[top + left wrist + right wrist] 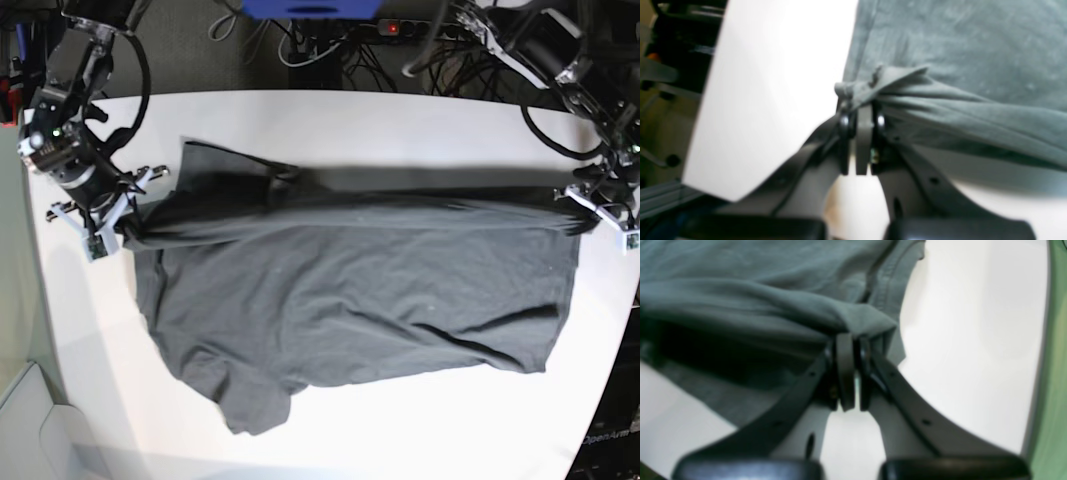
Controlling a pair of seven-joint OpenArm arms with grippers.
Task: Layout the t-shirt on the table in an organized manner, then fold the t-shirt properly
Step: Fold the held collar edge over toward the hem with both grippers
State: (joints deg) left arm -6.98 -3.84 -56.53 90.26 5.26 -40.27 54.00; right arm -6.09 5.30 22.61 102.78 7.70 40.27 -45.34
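The dark grey t-shirt (350, 290) is stretched sideways across the white table (400, 120), its upper edge pulled taut into a raised fold between the two arms. My left gripper (582, 215) at the right side is shut on a bunched corner of the cloth (957, 43), close to the table's edge; the left wrist view shows the pinch (862, 113). At the left side my right gripper (125, 228) is shut on the other end of the fold (850, 346), beside a hemmed edge of the shirt (740, 273). A sleeve lies low near the front.
Cables and a power strip (390, 28) lie beyond the far edge. The table's edge (703, 110) runs close beside each gripper, (1037, 373). Bare tabletop shows in front of the shirt (420, 430) and behind it.
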